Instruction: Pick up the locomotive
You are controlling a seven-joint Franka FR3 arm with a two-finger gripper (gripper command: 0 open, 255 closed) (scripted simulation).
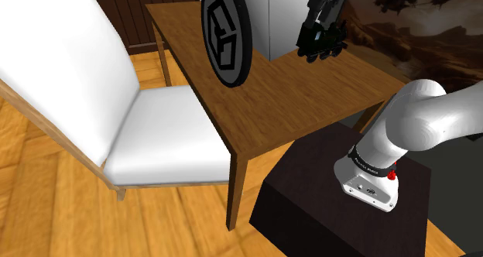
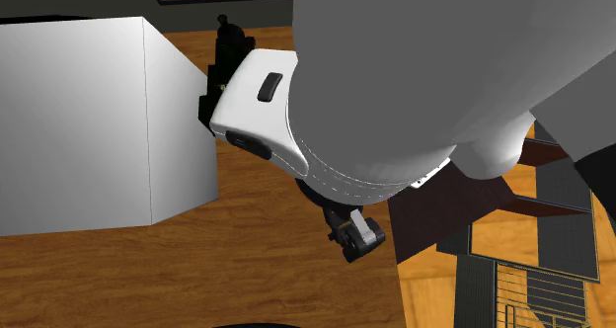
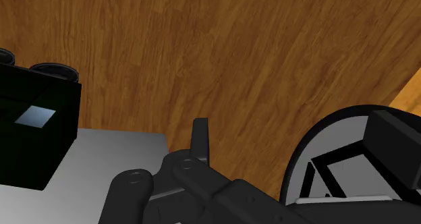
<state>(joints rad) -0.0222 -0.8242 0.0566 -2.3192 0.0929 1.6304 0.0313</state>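
Shoulder view, left to right. A white chair [image 1: 155, 131] stands on the wooden floor [image 1: 46, 209], its seat just beside the near corner of a wooden table [image 1: 310, 101]. On the table, a round black-rimmed disc [image 1: 227, 35] with a grey face and a black angular emblem stands on edge, upright, in front of the left side of a white box [image 1: 279, 19]. To the right of the box is the black locomotive [image 1: 320, 42], with its wheels low and close to the table top and its body slightly tilted. Whether the wheels rest on the wood cannot be told. The black gripper [image 1: 323, 14] comes down from the top edge and overlaps the locomotive's upper part in this view, but is off to one side, clear of it. Black lies against black there, so whether the jaws are open or closed cannot be told. At lower right, the white arm [image 1: 422, 120] rises from its dark stand [image 1: 340, 209], which sits just beside the table's near edge.

Second exterior view. The white box occupies the left. The arm's white bulk covers the centre and right, above the wooden table top.

Wrist view. The wood of the table lies beyond the gripper, with the black-rimmed disc to one side.
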